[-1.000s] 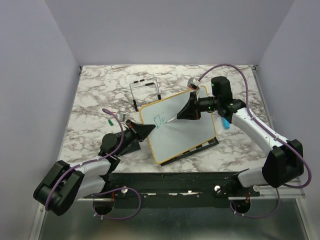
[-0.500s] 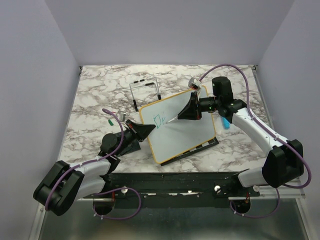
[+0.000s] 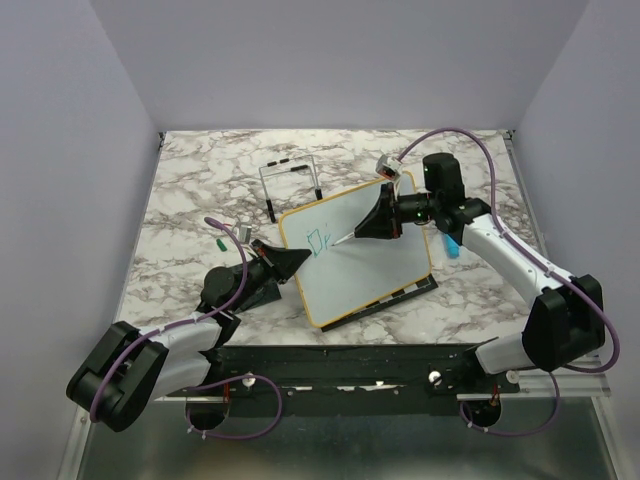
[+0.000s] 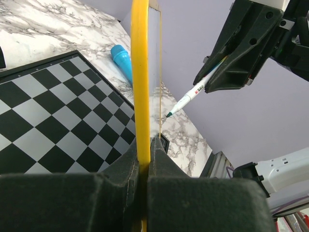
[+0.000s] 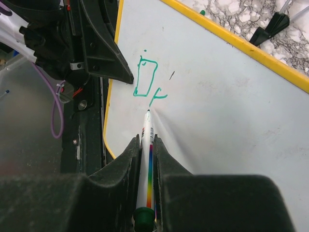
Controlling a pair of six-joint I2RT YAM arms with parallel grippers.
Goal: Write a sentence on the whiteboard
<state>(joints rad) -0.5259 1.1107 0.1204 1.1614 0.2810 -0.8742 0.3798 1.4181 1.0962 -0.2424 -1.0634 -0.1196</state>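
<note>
The whiteboard, white with a yellow frame, is tilted up over the chessboard. My left gripper is shut on its left edge; the yellow frame runs between the fingers. My right gripper is shut on a white marker with a rainbow stripe. Its teal tip is a little off the board just below the writing. The sentence is only a teal "D" and a small "r" stroke near the board's left edge, also visible in the top view.
A blue cap lies right of the board, also in the left wrist view. A black wire stand stands behind the board. A small green object lies at the left. The chessboard's edge shows under the whiteboard.
The marker tip has shifted very slightly in front of the board beside the "D"; the left gripper and the board have not moved.
</note>
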